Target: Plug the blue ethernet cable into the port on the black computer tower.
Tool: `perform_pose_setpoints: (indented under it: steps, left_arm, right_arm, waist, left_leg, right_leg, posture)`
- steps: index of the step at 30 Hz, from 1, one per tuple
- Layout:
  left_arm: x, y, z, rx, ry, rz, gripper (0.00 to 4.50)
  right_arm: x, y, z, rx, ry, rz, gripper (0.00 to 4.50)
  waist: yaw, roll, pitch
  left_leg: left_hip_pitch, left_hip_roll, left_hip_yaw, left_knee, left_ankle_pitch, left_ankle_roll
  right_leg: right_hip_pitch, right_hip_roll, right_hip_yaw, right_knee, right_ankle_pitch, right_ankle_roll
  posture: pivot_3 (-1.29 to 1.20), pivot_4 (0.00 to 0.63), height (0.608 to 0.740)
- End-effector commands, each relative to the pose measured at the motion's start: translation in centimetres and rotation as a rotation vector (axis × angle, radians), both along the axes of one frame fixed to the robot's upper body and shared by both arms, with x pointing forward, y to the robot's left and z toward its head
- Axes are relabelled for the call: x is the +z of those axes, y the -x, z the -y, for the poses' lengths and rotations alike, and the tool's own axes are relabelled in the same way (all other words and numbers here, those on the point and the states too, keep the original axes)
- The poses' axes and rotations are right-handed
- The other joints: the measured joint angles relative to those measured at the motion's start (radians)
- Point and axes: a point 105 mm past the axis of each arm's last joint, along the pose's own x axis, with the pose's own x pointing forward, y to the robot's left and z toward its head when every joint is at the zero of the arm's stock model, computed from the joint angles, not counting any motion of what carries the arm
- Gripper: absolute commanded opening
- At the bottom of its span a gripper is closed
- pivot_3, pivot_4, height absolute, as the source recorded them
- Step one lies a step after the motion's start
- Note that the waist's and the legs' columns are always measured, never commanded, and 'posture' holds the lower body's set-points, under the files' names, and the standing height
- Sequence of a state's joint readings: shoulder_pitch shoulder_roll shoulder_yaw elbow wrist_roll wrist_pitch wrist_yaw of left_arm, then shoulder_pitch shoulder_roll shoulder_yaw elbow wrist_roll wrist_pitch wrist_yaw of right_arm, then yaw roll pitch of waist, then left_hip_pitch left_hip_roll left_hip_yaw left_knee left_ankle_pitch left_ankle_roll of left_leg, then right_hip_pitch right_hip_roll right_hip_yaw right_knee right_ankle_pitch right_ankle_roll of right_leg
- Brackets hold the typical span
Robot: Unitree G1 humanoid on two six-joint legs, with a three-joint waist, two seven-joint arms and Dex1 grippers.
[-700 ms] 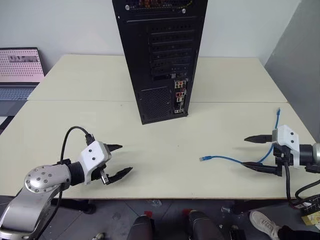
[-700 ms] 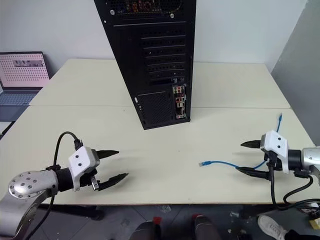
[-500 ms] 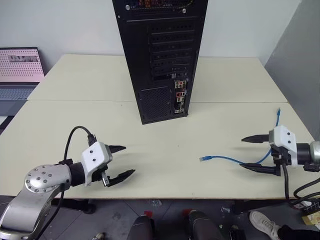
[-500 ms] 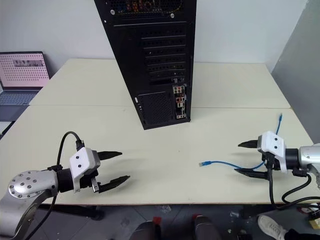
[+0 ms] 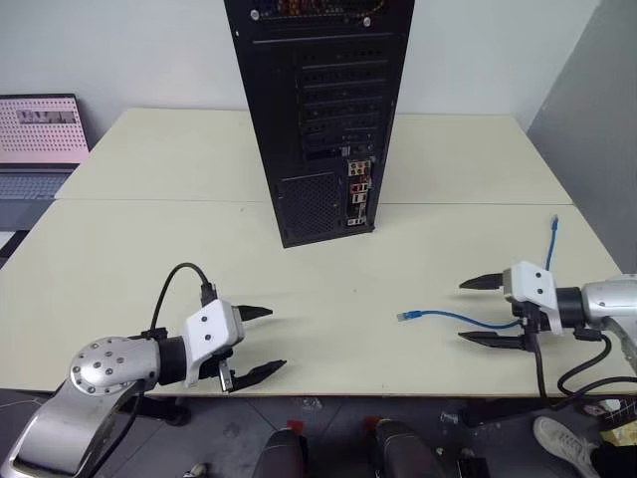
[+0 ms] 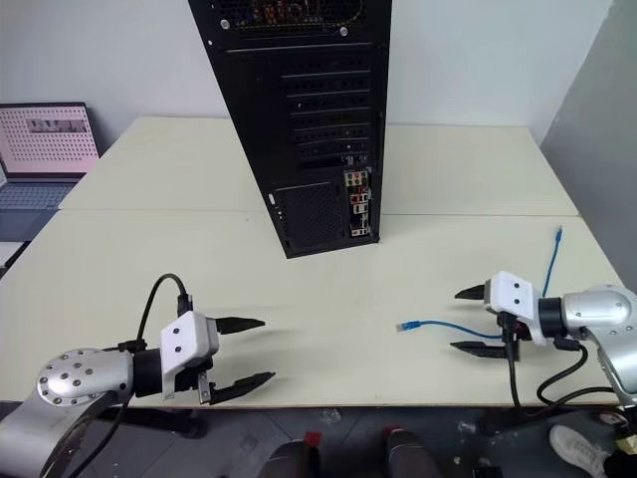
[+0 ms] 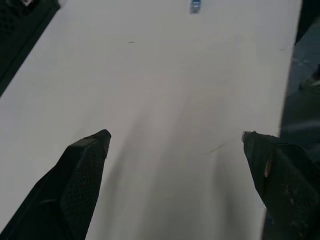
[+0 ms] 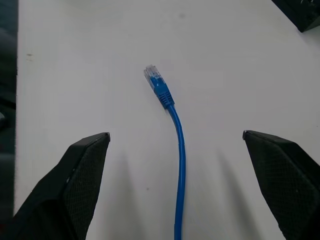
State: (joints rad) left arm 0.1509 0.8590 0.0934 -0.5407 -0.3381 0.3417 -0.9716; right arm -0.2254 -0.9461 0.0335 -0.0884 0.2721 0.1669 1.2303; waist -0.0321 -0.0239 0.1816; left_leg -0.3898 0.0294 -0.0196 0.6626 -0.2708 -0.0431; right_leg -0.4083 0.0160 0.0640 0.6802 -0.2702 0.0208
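No legible writing; blue ethernet cable [image 8: 177, 150] lies btwn spread right gripper [image 5: 478, 310]; left gripper [image 5: 265, 340] spread, empty.

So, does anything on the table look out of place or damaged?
Nothing stands out. The blue ethernet cable lies loose and unplugged on the table, its plug looking intact in the right wrist view, and the black computer tower stands upright. A laptop sits open beyond the table's left edge.

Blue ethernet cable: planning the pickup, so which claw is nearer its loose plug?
Right. The right claw straddles the blue ethernet cable several centimetres behind its plug; the left claw hovers far across the table.
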Motion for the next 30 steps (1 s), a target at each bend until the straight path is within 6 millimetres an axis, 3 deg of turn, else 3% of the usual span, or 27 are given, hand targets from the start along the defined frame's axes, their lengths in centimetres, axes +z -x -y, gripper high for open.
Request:
perform_pose_setpoints:
  steps: [1, 9, 12, 23, 28, 30]
  left_arm:
    - [0.7, 0.0, 1.0, -0.046, 0.000, 0.039, 4.48]
    - [0.5, 0.2, 1.5, -0.069, -0.005, 0.035, 4.48]
    - [0.5, 0.0, 1.5, -0.064, -0.002, 0.039, 4.50]
    - [0.5, -0.4, 2.1, -0.040, 0.049, 0.010, 4.50]
    - [0.2, -0.7, 2.0, -0.022, 0.071, 0.001, 4.50]
    - [0.3, -1.3, 2.3, -0.002, 0.104, 0.004, 4.50]
  right_arm:
    - [-1.1, -1.0, -1.0, 0.014, 0.005, 0.002, 4.50]
    - [-3.5, -2.8, -0.3, -0.023, 0.022, -0.032, 4.50]
    - [-3.6, -3.1, -0.1, -0.029, 0.027, -0.029, 4.01]
    - [-3.9, -2.5, -0.4, -0.019, 0.006, -0.077, 1.31]
    - [-3.4, -2.3, -1.5, -0.021, -0.056, -0.103, 0.01]
    - [-3.1, -2.1, -2.0, -0.002, -0.064, -0.098, 0.01]
  waist:
    - [-0.001, 0.000, 0.000]
    - [0.000, 0.000, 0.000]
    - [0.000, 0.000, 0.000]
    - [0.000, 0.000, 0.000]
    - [0.000, 0.000, 0.000]
    - [0.000, 0.000, 0.000]
  left_leg:
    - [0.000, 0.000, 0.000, 0.000, 0.000, 0.000]
    - [0.000, 0.000, 0.000, 0.000, 0.000, 0.000]
    - [0.000, 0.000, 0.000, 0.000, 0.000, 0.000]
    - [0.000, 0.000, 0.000, 0.000, 0.000, 0.000]
    - [0.000, 0.000, -0.001, 0.000, 0.000, 0.000]
    - [0.000, 0.000, -0.002, 0.000, 0.000, 0.000]
  right_leg:
    - [0.000, 0.000, 0.000, 0.000, 0.000, 0.000]
    - [0.000, 0.000, 0.000, 0.000, 0.002, -0.003]
    - [0.000, 0.000, 0.000, 0.000, 0.002, -0.004]
    - [0.000, 0.000, 0.000, 0.000, 0.003, -0.005]
    - [0.000, 0.000, 0.000, 0.000, 0.003, -0.005]
    - [0.000, 0.000, 0.000, 0.000, 0.003, -0.005]
  posture:
    - [0.00, 0.150, 0.740]
    - [0.00, 0.150, 0.740]
    - [0.00, 0.150, 0.740]
    - [0.00, 0.150, 0.740]
    - [0.00, 0.150, 0.740]
    - [0.00, 0.150, 0.740]
